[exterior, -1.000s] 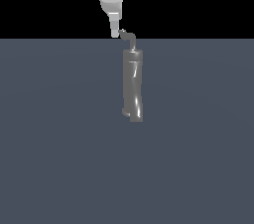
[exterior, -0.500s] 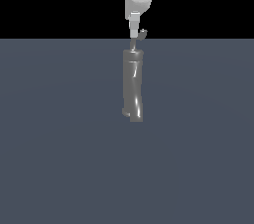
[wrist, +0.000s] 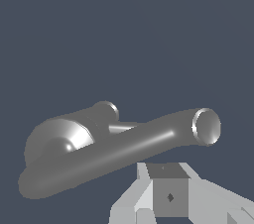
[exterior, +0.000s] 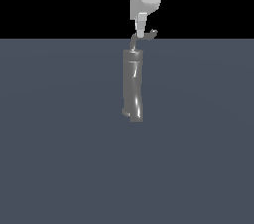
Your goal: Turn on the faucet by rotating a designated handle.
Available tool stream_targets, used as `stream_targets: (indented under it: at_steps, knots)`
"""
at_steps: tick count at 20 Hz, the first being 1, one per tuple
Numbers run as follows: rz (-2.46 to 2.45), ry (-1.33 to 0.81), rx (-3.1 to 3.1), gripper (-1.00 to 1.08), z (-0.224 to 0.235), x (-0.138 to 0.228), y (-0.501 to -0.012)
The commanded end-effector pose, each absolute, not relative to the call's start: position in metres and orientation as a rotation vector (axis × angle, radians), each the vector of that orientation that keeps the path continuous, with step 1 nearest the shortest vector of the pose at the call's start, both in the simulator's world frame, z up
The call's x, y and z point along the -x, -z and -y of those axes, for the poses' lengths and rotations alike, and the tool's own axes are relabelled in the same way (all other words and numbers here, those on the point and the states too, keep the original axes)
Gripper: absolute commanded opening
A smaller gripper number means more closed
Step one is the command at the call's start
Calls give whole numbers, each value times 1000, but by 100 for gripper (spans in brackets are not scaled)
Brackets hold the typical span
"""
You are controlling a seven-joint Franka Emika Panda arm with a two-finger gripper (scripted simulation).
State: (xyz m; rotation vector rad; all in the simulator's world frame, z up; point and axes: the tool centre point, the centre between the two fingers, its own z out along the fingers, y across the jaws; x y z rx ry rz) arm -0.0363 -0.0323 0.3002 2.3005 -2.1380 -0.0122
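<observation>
— While the faucet [exterior: 134,86] stands upright on the grey floor [exterior: 59,143], where's the handle [exterior: 144,37]?
— On top, touching the gripper [exterior: 141,30]; whether its jaws are parted, I cannot tell.

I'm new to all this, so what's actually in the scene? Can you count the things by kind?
Faucet: 1
Handle: 1
Gripper: 1
Total: 3
</observation>
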Motion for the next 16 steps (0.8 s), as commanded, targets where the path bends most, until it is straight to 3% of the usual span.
stream_targets:
  at_steps: [1, 16]
  knots:
    - [2175, 2, -2268, -100, 58, 28, -300]
    - [2204, 0, -2238, -100, 110, -3, -300]
